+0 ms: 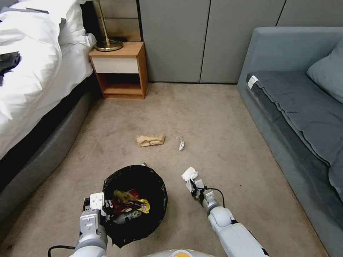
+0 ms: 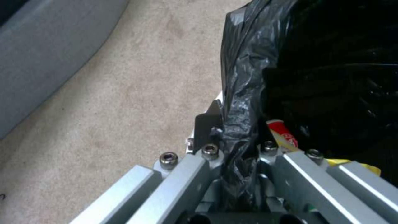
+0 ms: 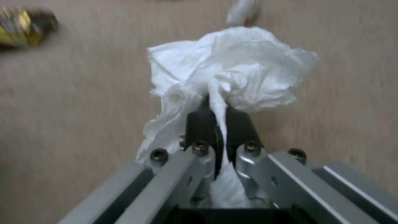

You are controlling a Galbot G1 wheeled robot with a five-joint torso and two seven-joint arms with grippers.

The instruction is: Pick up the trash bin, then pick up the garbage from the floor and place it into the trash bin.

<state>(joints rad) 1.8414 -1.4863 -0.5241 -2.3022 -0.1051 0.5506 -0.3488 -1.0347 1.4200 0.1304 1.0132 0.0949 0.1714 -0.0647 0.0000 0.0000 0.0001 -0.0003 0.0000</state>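
Head view first: left gripper (image 1: 102,207) is pinching the rim of the trash bin (image 1: 157,210) by the black bag liner (image 1: 153,178), which keeps the opening facing up and near the other arm, I'd guess so stuff can just be dropped in. Yellow wrappers (image 1: 137,203) and a red carton (image 1: 119,206) already sit inside. Right gripper (image 1: 192,185) is just beside the bin with a white tissue (image 1: 189,174). Further out on the carpet (image 1: 221,121) lie a brown paper bag (image 1: 150,140) and a small white scrap (image 1: 180,143), well apart from the bed (image 1: 32,71), nightstand (image 1: 119,69) and sofa (image 1: 296,107), so nothing blocks them.

Left wrist view: fingers squeezed together on a fold of liner at the rim.

Right wrist view: jaws closed on the crumpled tissue, which puffs out past the tips.
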